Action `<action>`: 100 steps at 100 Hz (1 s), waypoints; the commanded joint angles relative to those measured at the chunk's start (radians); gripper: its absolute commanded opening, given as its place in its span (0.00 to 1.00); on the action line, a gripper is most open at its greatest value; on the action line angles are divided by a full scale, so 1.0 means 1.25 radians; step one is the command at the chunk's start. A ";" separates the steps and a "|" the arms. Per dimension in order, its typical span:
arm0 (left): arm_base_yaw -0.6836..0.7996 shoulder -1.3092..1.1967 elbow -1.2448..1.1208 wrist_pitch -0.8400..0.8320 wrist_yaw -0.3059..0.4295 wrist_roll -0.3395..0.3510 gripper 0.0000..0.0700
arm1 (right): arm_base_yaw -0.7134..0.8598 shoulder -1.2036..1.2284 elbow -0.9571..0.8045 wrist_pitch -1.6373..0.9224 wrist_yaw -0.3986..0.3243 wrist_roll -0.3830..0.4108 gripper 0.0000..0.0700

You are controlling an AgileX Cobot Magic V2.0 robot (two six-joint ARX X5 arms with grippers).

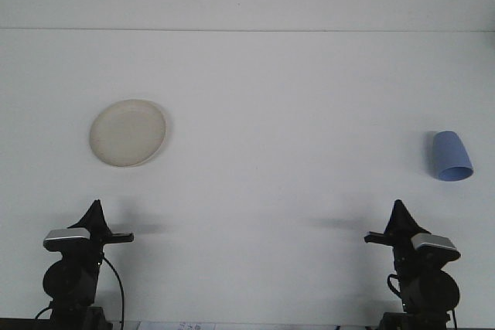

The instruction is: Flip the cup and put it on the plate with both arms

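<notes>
A round cream plate (128,133) lies flat on the white table, left of centre. Far to the right lies a light blue cup (451,156) on its side, its narrow end to the back and its wide end to the front. My left gripper (95,208) sits low at the front left, below the plate, shut and holding nothing. At the front right my right gripper (399,208) is also shut and holding nothing. It sits nearer than the cup and a little left of it. Neither gripper touches the cup or the plate.
The white table (278,113) runs back to a straight far edge (247,30) against a pale wall. Both arm bases rise from the front edge at the bottom corners.
</notes>
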 commanded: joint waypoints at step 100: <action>0.001 -0.001 -0.016 0.009 -0.001 -0.005 0.02 | -0.326 0.806 0.508 -0.182 0.130 -0.443 0.75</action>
